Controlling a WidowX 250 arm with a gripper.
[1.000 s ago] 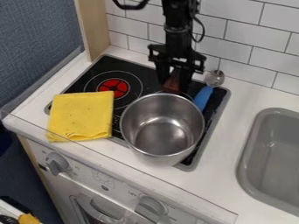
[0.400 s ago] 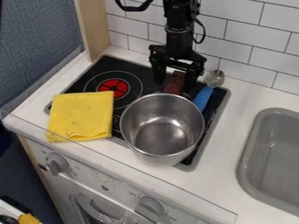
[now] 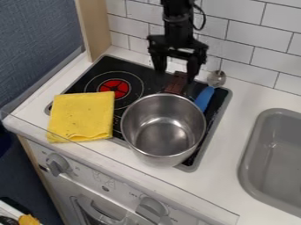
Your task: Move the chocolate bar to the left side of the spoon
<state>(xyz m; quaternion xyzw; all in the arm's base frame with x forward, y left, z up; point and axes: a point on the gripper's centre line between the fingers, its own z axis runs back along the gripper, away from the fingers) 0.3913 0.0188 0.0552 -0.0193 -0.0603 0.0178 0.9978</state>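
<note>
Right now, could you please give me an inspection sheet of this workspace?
Surface: black glass stovetop in a white counter.
Job's things: dark brown rectangular chocolate bar, left of the blue-handled metal spoon in this view.
Clutter: round steel pot in front of the bar; flat yellow cloth at left.
Gripper: black two-finger pincer over the bar, fingers apart.
Cables: black loop beside the black arm.
Surroundings: grey sink at right, white wall tiles behind.

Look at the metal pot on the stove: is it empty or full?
Empty: the bare inner bottom of the metal pot shows, with nothing lying on it.
</note>
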